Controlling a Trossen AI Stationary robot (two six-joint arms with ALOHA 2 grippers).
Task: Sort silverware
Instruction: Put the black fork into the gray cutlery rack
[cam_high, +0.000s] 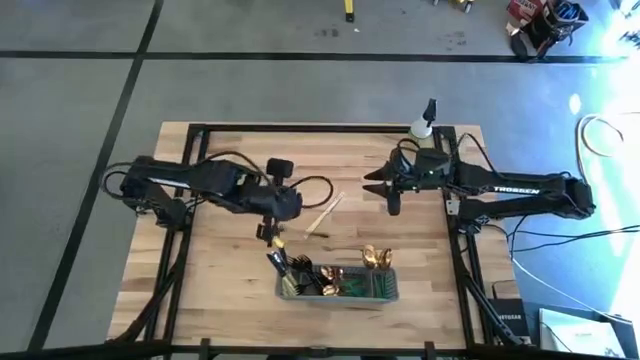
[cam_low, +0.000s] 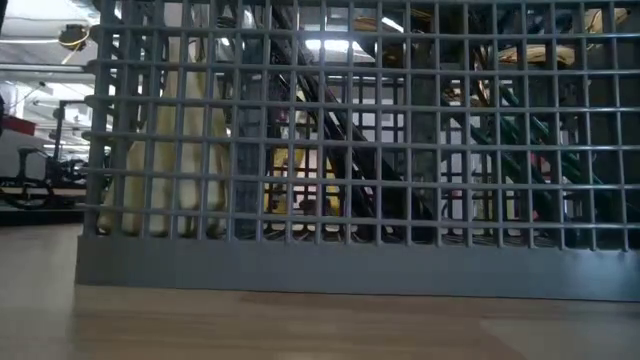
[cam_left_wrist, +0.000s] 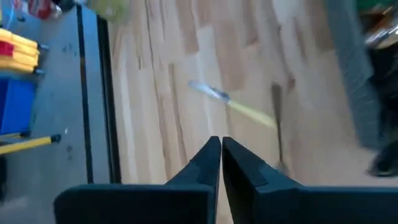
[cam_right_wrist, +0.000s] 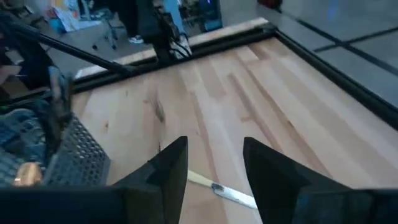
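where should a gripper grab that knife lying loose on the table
Grip the knife mid-handle, on the cream part, coming straight down from above. It lies flat and diagonal on bare wood, apart from the caddy, so set the jaws across its width. The right gripper is open and hovers nearby; the left gripper is shut.

You see two black jointed arms with looping black cables, white TROSSEN lettering on one, and wedge-shaped black fingers (cam_right_wrist: 168, 171).

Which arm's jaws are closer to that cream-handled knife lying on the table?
Right. The right gripper hovers nearer the knife, jaws open; the left gripper sits farther off, jaws shut.
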